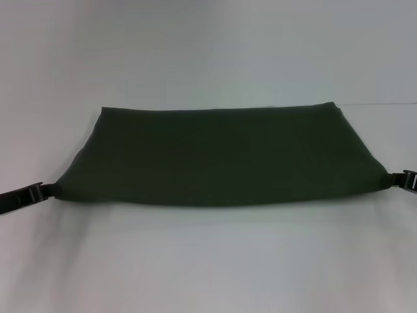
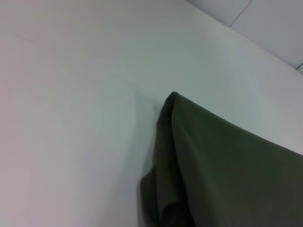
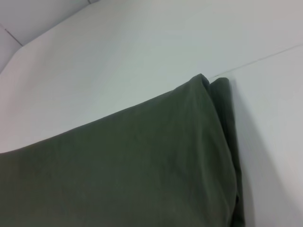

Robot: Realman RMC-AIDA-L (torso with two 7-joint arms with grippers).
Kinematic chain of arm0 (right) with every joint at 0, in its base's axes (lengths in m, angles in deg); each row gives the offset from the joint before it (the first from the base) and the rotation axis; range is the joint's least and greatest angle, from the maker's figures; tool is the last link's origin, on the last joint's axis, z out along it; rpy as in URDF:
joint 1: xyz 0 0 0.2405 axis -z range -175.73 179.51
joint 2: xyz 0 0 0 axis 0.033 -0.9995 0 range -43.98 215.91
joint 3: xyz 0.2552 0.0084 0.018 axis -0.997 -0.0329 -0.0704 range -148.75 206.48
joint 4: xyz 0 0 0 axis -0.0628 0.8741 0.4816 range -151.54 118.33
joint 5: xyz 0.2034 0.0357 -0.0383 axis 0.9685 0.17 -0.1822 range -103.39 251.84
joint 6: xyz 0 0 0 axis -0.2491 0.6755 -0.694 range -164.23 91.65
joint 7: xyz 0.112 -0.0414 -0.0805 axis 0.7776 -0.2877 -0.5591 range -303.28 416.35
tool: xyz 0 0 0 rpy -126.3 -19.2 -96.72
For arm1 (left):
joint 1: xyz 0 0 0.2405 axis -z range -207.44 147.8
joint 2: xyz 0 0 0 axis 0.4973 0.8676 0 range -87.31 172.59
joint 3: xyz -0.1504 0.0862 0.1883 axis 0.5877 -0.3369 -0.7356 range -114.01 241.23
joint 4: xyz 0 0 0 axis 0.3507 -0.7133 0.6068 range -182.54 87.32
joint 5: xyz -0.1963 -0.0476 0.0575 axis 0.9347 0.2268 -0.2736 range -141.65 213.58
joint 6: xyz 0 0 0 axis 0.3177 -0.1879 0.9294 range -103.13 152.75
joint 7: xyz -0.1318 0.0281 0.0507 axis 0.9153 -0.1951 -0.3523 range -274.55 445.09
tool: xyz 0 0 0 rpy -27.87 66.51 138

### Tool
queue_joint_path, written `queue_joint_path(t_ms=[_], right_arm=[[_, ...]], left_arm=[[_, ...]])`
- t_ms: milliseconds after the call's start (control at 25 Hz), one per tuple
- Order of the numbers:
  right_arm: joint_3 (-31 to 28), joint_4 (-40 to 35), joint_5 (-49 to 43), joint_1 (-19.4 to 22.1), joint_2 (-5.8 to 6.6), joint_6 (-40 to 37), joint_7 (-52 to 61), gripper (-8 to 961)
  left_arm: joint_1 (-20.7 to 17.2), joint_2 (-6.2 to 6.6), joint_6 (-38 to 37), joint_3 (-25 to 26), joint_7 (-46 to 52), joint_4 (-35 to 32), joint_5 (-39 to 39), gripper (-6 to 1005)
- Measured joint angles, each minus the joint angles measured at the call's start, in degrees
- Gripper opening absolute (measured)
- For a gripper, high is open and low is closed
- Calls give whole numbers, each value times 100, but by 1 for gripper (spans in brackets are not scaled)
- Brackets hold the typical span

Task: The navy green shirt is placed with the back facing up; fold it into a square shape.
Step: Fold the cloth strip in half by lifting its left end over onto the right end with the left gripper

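Folded navy green shirt [image 1: 221,156], near corners lifted

There is one large dark olive-green shirt of soft matte fabric [image 1: 221,156], two black grippers, left [image 1: 47,190] and right [image 1: 395,180], and one white table [image 1: 208,261].

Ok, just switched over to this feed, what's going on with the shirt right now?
Both arms are working the navy green shirt on the white table. The left pincer holds its near left corner and the right pincer its near right corner. The near edge looks lifted and stretched between them, while the far edge lies on the table. The shirt is already a wide folded band, not yet a square.
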Motion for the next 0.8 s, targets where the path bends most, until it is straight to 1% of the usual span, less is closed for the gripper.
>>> queue_joint_path(t_ms=[400, 480, 600, 800], right_arm=[[-119, -4, 5, 5, -16, -161, -115, 1], [-232, -5, 5, -2, -13, -366, -293, 15], [-497, -91, 5, 11, 24, -745, -449, 37], [-1094, -424, 234, 149, 14, -1232, -566, 168]], left_arm=[[-16, -3, -81, -4, -56, -2, -5, 4], [-20, -4, -89, -5, -63, 1, -12, 4], [-20, -6, -90, -4, -64, 1, -15, 4], [-20, 1, -95, -4, -64, 2, -2, 5]])
